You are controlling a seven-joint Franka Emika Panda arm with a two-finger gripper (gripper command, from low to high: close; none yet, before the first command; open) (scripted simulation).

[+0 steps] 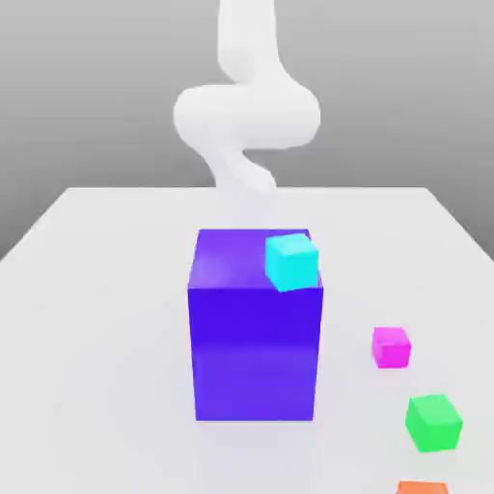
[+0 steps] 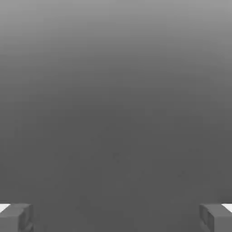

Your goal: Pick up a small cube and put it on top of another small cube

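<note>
Open and empty, our gripper [image 2: 116, 218] has not picked up the small pink cube [image 1: 391, 348], which sits on the table [image 1: 87, 338] beside the big blue block [image 1: 255, 352], so all our stacking is left to do.

The blue-purple block [image 1: 255, 352] looks smooth and slightly glossy, the pale table [image 1: 106, 338] smooth and faintly reflective.

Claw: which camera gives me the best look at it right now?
The hand view: both fingers of the claw stand wide apart there, with nothing between them. The exterior view gives the pale arm reaching down beyond the big blue-purple block, with the claw out of sight.
</note>
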